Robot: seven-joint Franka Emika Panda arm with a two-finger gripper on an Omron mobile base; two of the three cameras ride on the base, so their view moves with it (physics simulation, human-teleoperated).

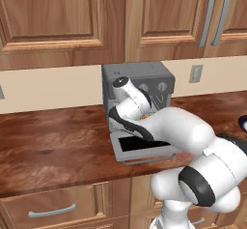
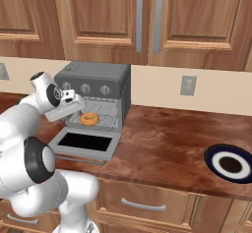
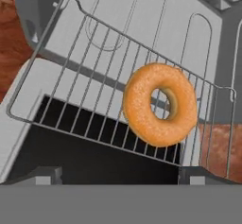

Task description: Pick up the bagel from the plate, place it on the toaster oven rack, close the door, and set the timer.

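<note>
The tan-orange bagel [image 3: 159, 104] lies free on the silver wire toaster oven rack [image 3: 94, 76], toward one front corner of it. My gripper [image 3: 120, 176] is open just in front of it, with one grey fingertip on each side and nothing between them. From the right base view, the gripper [image 2: 78, 105] hovers at the oven mouth, up and to the left of the bagel [image 2: 89, 119]. The door [image 2: 86, 142] hangs down flat and open. The dark blue plate [image 2: 230, 163] sits bare, far right on the counter.
The grey toaster oven [image 2: 98, 79] stands against the back wall with three knobs [image 2: 85, 88] across its front. Wooden cabinets hang above it. My arm crosses in front of the open door [image 1: 142, 148]. The brown counter [image 2: 162, 138] stretches between the oven and the plate.
</note>
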